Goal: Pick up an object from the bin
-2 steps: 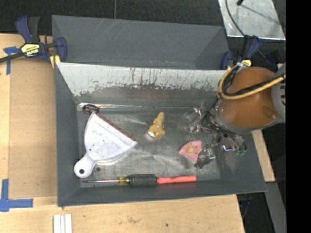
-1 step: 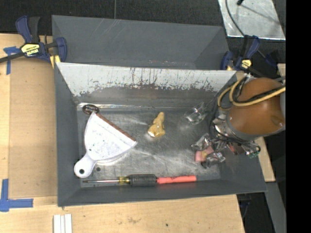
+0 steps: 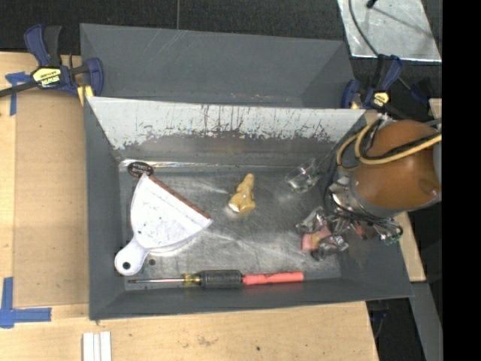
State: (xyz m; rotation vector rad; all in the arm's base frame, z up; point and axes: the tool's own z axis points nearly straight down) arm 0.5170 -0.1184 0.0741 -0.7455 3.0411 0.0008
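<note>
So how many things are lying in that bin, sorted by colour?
White fan-shaped scoop: 1
Tan lump: 1
Clear plastic piece: 1
Pink piece by the end effector: 1
Black-handled screwdriver: 1
Red stick: 1
Dark oval piece: 1
Total: 7 that I can tell apart

One camera is placed above the grey metal bin and looks down into it, tilted a little from the 6 o'clock side. Because of this the wall at 12 o'clock shows a broad inner face and the wall at 6 o'clock looks narrow. The view takes in the whole bin with its rim. The arm enters at 3 o'clock.
</note>
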